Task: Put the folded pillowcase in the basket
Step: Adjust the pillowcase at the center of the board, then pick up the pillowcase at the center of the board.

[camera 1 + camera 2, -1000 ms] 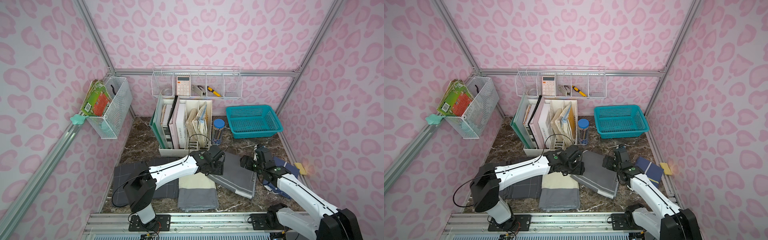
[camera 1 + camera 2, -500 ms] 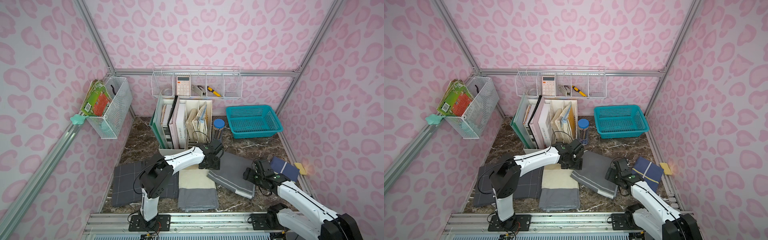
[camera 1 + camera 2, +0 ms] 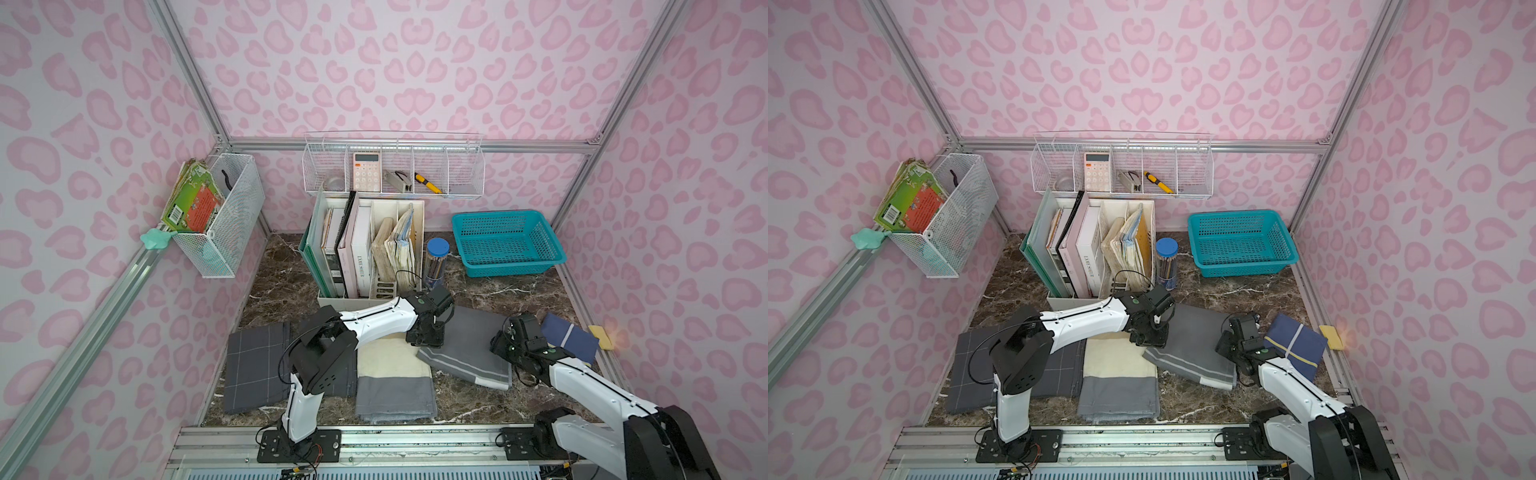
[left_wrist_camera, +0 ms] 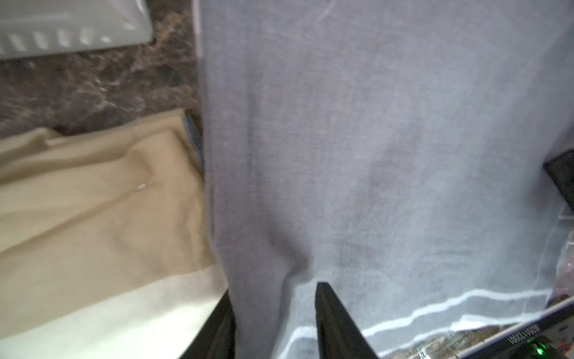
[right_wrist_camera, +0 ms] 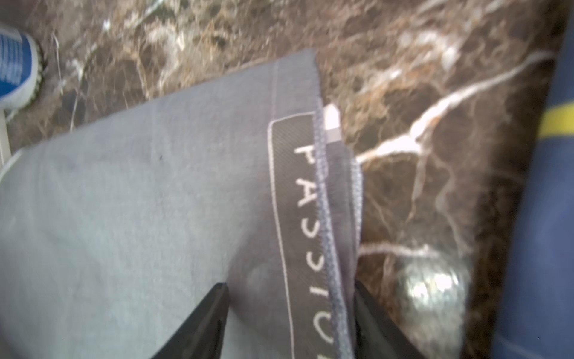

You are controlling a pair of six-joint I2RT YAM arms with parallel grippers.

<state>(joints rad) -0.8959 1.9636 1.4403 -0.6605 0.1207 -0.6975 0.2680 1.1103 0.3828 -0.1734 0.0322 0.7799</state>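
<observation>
At opposite pillowcase (image 3: 467, 347) edges, left gripper (image 3: 428, 340) and right gripper (image 3: 500, 348) reach down.

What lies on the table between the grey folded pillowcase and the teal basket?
Nothing: only bare marble table separates the pillowcase from the basket. Both top views show this.

The right gripper (image 5: 289, 283) presents 2 black fingers (image 5: 205, 323) set apart, astride the hemmed edge of the grey folded fabric pillowcase (image 5: 139, 202), whose dark label strip (image 5: 298, 217) carries white lettering. The pillowcase lies on the brown marble-pattern tabletop (image 5: 435, 77); a navy cloth (image 5: 540, 233) with 1 yellow stripe lies apart from it across bare tabletop.
</observation>
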